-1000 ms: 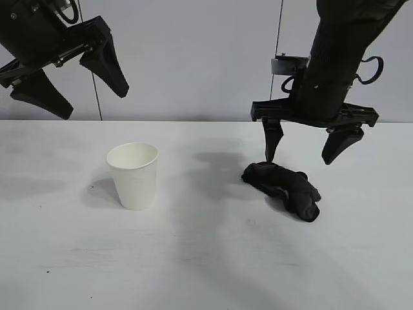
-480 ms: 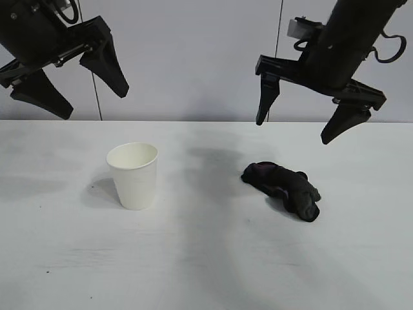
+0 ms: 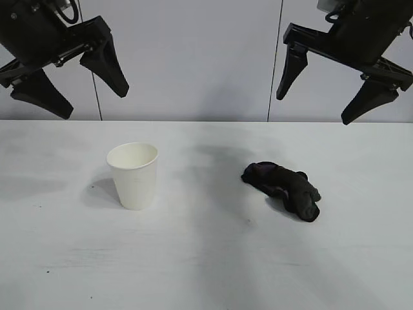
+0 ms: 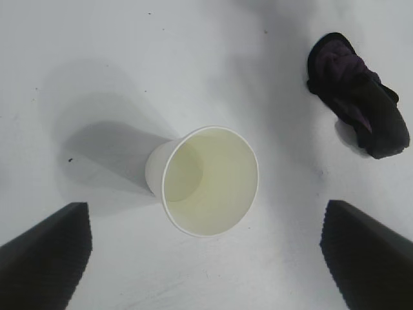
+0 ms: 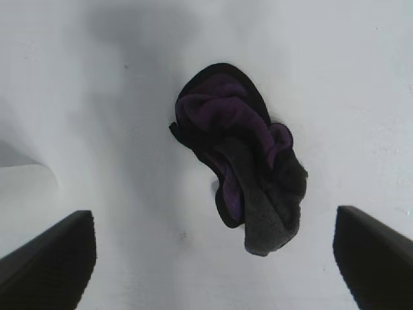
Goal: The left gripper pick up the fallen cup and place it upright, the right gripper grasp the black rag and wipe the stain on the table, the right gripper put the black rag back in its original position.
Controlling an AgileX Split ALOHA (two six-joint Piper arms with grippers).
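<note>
- Risen clear of the black rag [image 3: 282, 189] since a second ago: right gripper [image 3: 343, 90], down over that cloth then, now high above and behind it, fingers [image 3: 288, 71] spread wide and holding nothing.
- Unmoved across the three exterior pictures: the rag itself, lying loose on the bench [image 3: 206, 258] to the right of the cup [image 3: 133, 174], well apart from it.
- Judged from that: rag back in place and let go, so last step of the task looks done or all but done.
- Upright already, mouth up, empty inside as seen from the left wrist: the cup [image 4: 205, 181], left of the rag [image 4: 357, 123].
- No yellowish blotch to be found on the white surface between cup and rag, nor around the rag [image 5: 242, 155] in the right wrist view; only faint grey smudges and shadows; wiped away, most likely.
- Parked high above and left of the cup: left gripper [image 3: 71, 77], fingers wide apart, empty.
- Cut off at the picture's upper edge: upper parts of both arms.
- Only dark finger tips in the corners of each wrist view.
- Underside of the rag hidden, so any mark beneath it cannot be ruled out.
</note>
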